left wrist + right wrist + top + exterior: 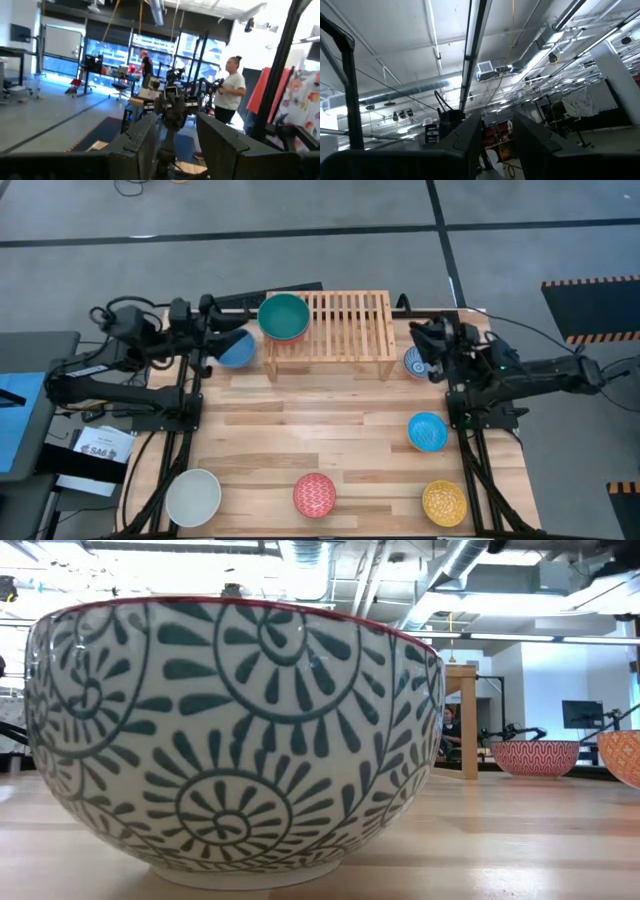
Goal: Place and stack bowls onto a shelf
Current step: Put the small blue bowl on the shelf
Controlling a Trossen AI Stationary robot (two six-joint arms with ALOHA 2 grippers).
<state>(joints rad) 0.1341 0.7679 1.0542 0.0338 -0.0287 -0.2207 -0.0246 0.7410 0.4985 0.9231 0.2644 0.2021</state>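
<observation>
The shelf (340,328) stands at the table's far edge. On its left end a teal bowl (284,315) is stacked in a red one (296,336). A blue bowl (238,350) rests on the table just left of the shelf, partly under my left gripper (222,332), which is raised and open with nothing between its fingers (175,119). A blue-white patterned bowl (414,363) sits right of the shelf, partly under my raised right gripper (422,340). That gripper is also open and tipped up toward the ceiling (496,116).
A light blue bowl (427,431) sits on the table's right side. Along the near edge are a white bowl (193,497), a red patterned bowl (314,495) and a yellow bowl (444,503). A patterned bowl (230,740) fills the low view. People stand in the room beyond.
</observation>
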